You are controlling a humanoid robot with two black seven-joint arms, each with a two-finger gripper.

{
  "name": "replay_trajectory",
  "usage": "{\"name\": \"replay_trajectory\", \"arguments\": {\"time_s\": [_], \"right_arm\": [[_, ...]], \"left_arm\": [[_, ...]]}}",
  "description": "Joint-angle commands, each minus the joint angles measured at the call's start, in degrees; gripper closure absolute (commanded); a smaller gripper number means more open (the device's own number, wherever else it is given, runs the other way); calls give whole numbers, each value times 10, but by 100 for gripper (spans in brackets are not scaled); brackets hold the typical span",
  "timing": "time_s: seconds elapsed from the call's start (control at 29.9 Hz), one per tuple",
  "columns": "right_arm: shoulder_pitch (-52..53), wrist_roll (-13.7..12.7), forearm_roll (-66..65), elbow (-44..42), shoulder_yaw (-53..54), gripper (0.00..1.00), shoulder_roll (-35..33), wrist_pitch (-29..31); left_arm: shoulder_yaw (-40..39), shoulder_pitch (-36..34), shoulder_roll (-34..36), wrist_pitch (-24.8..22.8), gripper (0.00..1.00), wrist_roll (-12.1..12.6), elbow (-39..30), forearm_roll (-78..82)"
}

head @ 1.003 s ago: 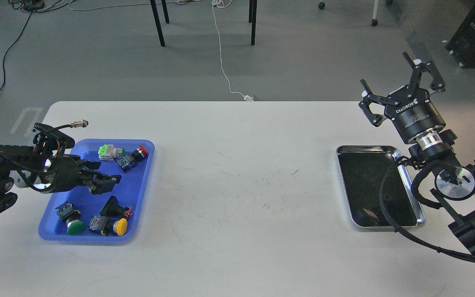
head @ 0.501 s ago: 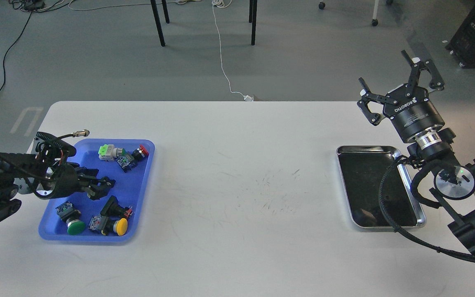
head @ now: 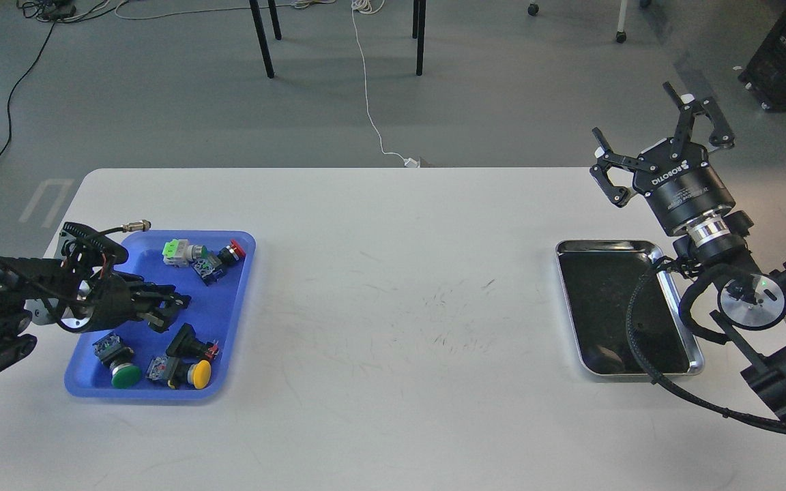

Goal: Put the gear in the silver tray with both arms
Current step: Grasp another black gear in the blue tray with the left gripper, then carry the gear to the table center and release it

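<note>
Head view: blue tray (head: pixel 229 354) far left of silver tray (head: pixel 645 247); left gripper (head: pixel 164 310) down among its switches, finger spread unreadable. Silver tray holds nothing. Right gripper (head: pixel 652 146) beyond it, fingers wide, empty.

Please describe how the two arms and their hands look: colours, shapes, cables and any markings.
Both arms are black and jointed. The right hand has two black linkage fingers on a cylindrical body with white lettering, above a silver ring; a black corrugated cable loops beside it. The left hand is black too, with coiled black cable, red wires and a metal connector.
</note>
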Motion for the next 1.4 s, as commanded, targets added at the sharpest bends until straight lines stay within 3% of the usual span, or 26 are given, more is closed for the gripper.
{"name": "replay_trajectory", "arguments": {"time_s": [0.0,0.2,0.47,0.6,0.84,1.04,1.17,1.37], "right_arm": [[0,0,0,0,0,3,0,0],[0,0,1,0,1,3,-1,0],[1,0,1,5,5,3,-13,0],[-1,0,1,16,5,3,-30,0],[-11,0,1,38,-1,3,-80,0],[8,-1,0,55,-6,3,-84,0],[54,-1,-1,52,-39,3,-86,0],[124,-4,-2,22,-85,3,-87,0]], "left_arm": [[-1,-3,6,-2,74,0,-6,-1],[-3,-11,29,-4,79,-3,-24,-1],[-10,-87,112,-25,80,-1,-167,-4],[-11,-125,106,-27,80,4,-217,-10],[-12,-153,-45,-22,80,26,-228,-9],[-4,-147,-183,-22,80,69,-193,-4],[-2,-140,-261,-22,80,74,-160,3],[33,-142,-318,-25,80,81,-136,31]]}}
